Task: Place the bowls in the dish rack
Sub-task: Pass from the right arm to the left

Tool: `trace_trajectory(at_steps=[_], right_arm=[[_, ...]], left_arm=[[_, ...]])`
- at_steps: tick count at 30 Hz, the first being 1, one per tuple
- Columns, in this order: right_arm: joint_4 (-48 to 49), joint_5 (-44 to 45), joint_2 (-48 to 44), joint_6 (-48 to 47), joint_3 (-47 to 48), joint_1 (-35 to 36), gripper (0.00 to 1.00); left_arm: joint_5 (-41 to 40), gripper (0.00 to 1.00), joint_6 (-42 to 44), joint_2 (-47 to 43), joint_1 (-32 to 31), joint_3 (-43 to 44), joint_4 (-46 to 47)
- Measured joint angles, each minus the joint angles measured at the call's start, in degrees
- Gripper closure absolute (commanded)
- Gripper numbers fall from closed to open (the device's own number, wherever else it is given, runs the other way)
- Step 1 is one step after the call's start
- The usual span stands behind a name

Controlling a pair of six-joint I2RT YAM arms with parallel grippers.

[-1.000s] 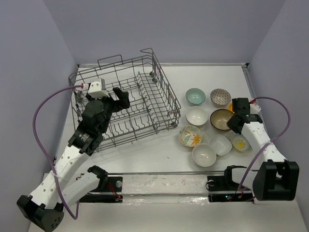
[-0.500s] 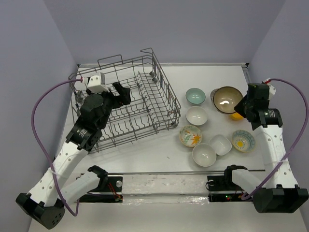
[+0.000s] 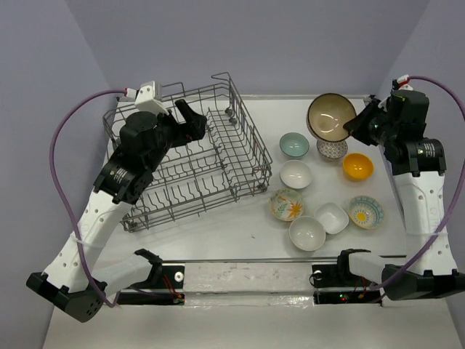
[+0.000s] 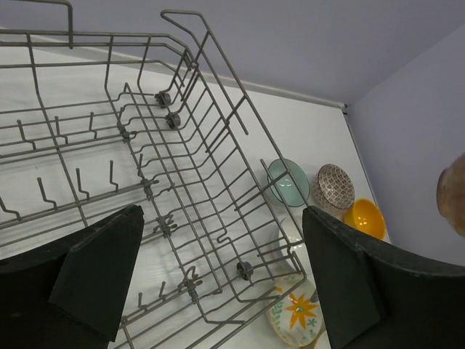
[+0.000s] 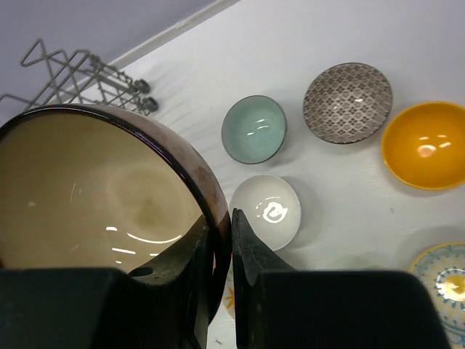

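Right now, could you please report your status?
Right gripper shut on brown bowl, held aloft. Left gripper open above dish rack. Nothing loaded yet; nothing visibly blocking.

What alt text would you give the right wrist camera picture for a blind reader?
The right gripper pinches the rim of a brown bowl, cream inside, held above the table. Below lie a teal bowl, a patterned bowl, an orange-yellow bowl and a white bowl; a corner of the dish rack shows upper left.
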Motion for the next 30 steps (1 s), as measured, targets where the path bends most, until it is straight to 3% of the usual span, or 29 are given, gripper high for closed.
trace_trajectory(at_steps=[5,8,14,19,30], right_arm=[[0.2,-1.5,4.8,-0.3,3.7,7.0,0.99],[0.1,1.0,7.7,-0.5,5.8,15.0,0.99],[0.1,10.6,14.8,-1.4,11.2,32.0,0.99],[-0.3,20.4,20.0,-2.7,14.2,41.6,0.99],[-1.2,36.2,30.2,-5.8,25.3,52.3,0.99]], left_arm=[[2.4,0.01,-1.7,1.9,0.0,1.3,-3.3],[3.0,0.01,-2.6,2.1,0.0,1.3,-5.2],[2.6,0.01,-3.4,1.9,-0.1,3.6,-8.8],[1.7,0.01,-3.8,1.1,-0.1,4.0,-11.0],[-0.5,0.02,-4.5,-2.0,-0.1,1.8,-13.6]])
